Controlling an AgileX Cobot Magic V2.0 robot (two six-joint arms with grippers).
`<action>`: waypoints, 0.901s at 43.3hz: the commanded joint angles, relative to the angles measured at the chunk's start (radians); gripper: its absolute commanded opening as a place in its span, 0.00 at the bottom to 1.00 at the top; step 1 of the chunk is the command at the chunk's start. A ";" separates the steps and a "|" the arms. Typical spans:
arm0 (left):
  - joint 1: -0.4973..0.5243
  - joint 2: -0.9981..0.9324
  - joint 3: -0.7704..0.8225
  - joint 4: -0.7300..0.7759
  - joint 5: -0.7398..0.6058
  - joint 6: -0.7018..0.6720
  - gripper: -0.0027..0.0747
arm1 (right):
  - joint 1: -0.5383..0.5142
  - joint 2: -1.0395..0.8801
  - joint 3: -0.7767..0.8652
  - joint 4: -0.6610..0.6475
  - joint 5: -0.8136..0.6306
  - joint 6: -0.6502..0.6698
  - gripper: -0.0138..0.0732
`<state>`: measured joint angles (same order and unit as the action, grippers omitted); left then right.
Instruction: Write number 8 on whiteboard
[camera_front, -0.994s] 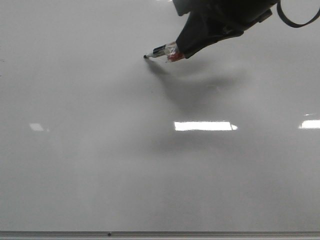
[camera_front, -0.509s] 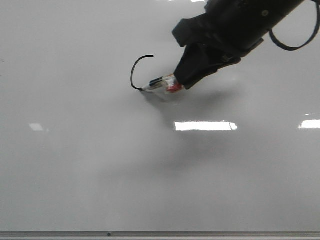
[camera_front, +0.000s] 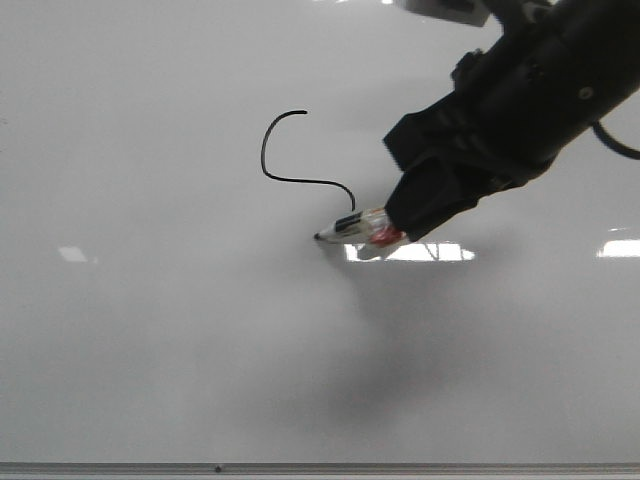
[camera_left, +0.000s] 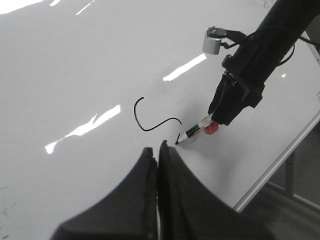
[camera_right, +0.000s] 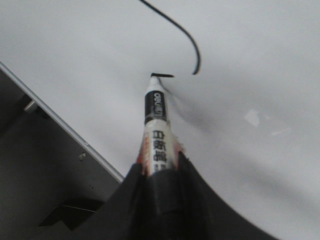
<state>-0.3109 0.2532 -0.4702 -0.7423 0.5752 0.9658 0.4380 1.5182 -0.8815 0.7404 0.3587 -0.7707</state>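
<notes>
We see the right gripper (camera_front: 405, 228) clamped on a white-barrelled marker with a black band and a red collar (camera_front: 355, 226), jaws closed tight round the barrel. The marker lies at a low slant, we judge so that the nib meets the glossy pale grey-white whiteboard (camera_front: 150, 330) while the black arm body stays clear of the fresh ink. The number 8 (camera_front: 290, 160) is only a thin black S-shaped curve so far, lying toward the far edge of the board, about midway between its left and right edges; the nib sits just beyond the curve's lower end.

The right wrist view adds the printed label, a short separate dash at the nib, and the thin metal edge strip (camera_right: 65, 131). The left wrist view shows the left gripper (camera_left: 157, 150), jaws pressed together and holding nothing, hanging above the board apart from the stroke.
</notes>
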 joint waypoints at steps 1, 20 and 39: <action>0.003 0.010 -0.028 -0.040 -0.064 -0.003 0.01 | 0.048 0.008 -0.054 0.045 -0.085 -0.002 0.09; 0.003 0.010 -0.028 -0.040 -0.056 -0.003 0.01 | 0.047 0.022 -0.167 0.087 -0.059 -0.002 0.09; 0.003 0.010 -0.028 -0.040 -0.056 -0.003 0.01 | -0.067 -0.091 -0.190 0.085 -0.037 -0.006 0.09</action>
<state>-0.3109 0.2532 -0.4702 -0.7423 0.5752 0.9674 0.3580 1.4551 -1.0212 0.8071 0.3622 -0.7707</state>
